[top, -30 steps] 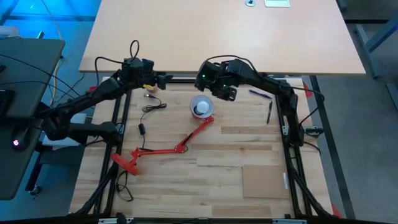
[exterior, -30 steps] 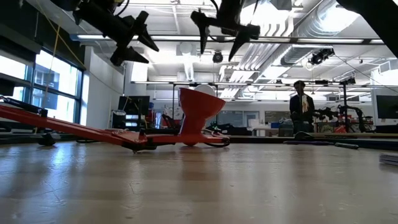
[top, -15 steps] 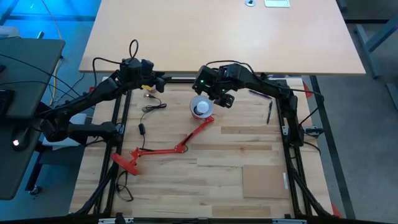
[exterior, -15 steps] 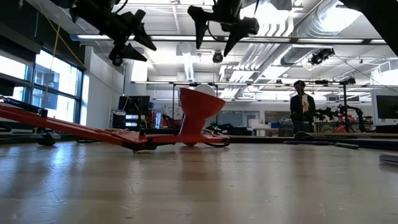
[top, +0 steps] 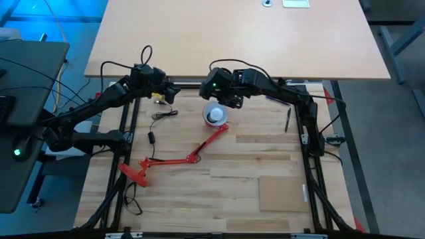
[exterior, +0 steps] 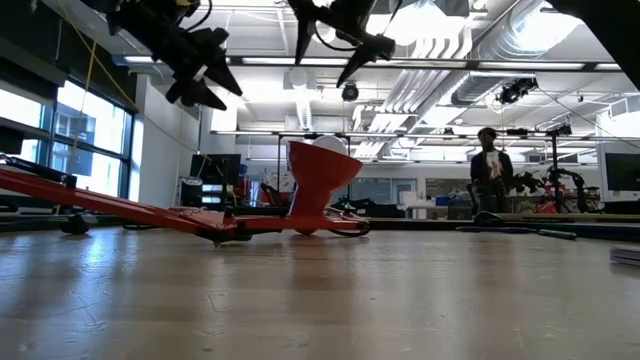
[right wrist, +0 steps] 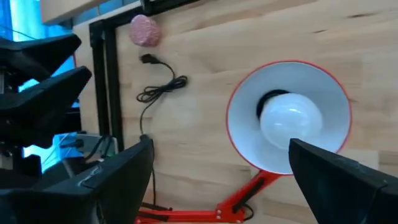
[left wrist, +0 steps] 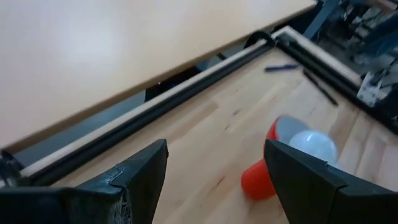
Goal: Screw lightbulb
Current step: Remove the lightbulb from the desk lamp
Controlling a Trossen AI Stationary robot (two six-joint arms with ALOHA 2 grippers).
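Right gripper hung with fingers spread wide, empty, touching nothing, just off the lamp shade toward 1 o'clock in the high view. Right arm reached in from the table's right edge, elbow bent, wrist tipped down at the shade. Seen in the low view well above the shade's rim, fingers pointing down.

Left gripper part open and empty, held above the table's far-left part, at about 10 o'clock from the shade, well apart from it. Left arm stretched in from the left side.

Lightbulb sat inside the upturned red shade, white dome showing in the right wrist view, base hidden in the socket. Pink ball lay near the far edge, beside the black cord.

Against the frame a second before: right gripper had shifted left; left gripper had turned slightly; person in the room had stepped a little right.
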